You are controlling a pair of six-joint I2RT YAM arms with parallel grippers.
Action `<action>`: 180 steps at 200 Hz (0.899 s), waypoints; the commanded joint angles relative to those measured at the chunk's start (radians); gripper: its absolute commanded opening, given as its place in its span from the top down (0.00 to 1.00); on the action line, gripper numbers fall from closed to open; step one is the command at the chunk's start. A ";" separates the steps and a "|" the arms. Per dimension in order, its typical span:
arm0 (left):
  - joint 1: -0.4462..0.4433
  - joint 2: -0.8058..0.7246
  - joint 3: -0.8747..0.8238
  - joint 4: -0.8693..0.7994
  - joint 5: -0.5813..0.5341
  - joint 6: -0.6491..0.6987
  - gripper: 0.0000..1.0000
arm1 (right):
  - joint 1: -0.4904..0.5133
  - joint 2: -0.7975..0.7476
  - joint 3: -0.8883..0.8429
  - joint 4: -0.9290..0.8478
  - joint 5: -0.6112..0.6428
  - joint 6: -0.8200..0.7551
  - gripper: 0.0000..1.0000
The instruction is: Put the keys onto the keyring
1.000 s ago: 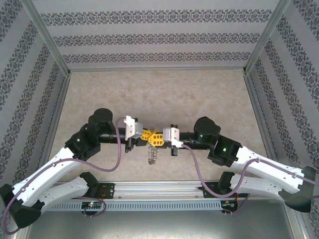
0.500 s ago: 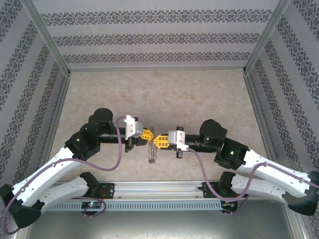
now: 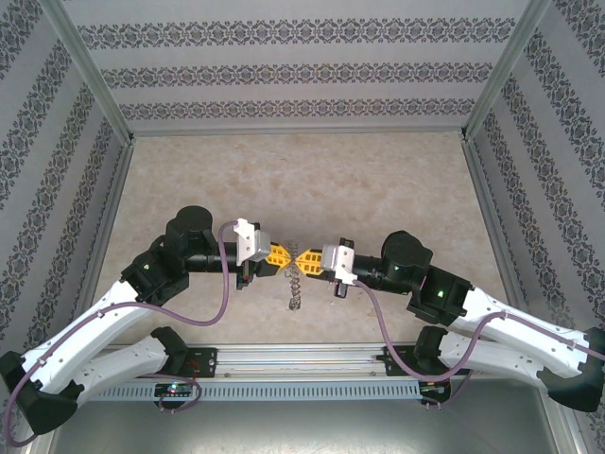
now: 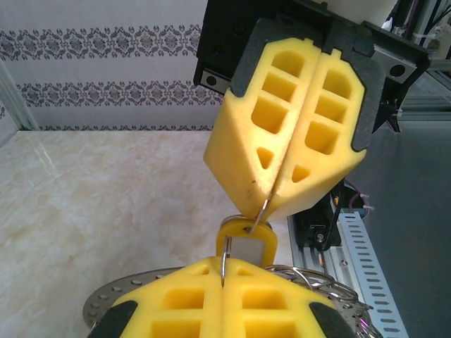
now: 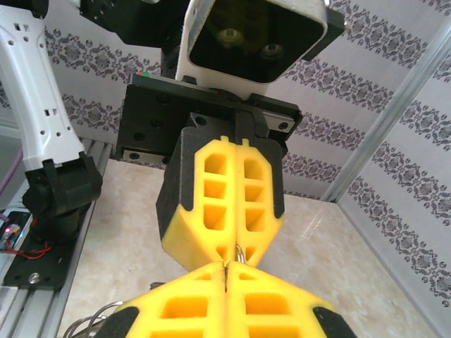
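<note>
Beige table; keyring half-hidden behind left end effector.

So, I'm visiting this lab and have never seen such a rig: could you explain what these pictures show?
These are two robot arms on a table, each ending in a gripper with two yellow fingers. One picture looks down from above; the other two come from cameras on the left and right wrists, so each sees its own fingers at the bottom and the other gripper facing it. The left gripper and right gripper meet tip to tip, both shut, pinching a thin wire loop of the grey metal keyring, which hangs below them. A small yellow key tag appears to hang on that wire between the tips.
</note>
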 commanded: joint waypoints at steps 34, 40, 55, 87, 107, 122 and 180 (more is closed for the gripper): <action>0.000 -0.022 0.023 0.037 -0.003 -0.002 1.00 | 0.009 -0.001 -0.019 0.089 0.038 -0.010 1.00; 0.000 -0.025 0.021 0.038 -0.002 -0.002 1.00 | 0.009 -0.002 -0.020 0.092 0.039 -0.011 1.00; 0.000 -0.027 0.018 0.043 -0.001 -0.004 1.00 | 0.009 -0.001 -0.017 0.089 0.033 -0.009 1.00; 0.000 -0.027 0.017 0.047 0.001 -0.004 1.00 | 0.009 0.013 -0.014 0.083 0.015 -0.007 1.00; 0.000 -0.029 0.016 0.045 0.000 -0.002 1.00 | 0.007 0.018 -0.011 0.075 0.011 -0.006 1.00; 0.000 -0.029 0.016 0.047 0.001 -0.001 1.00 | 0.009 0.022 -0.010 0.077 0.009 -0.006 1.00; 0.000 -0.034 0.014 0.047 -0.003 -0.001 1.00 | 0.008 0.012 -0.016 0.076 0.010 -0.003 1.00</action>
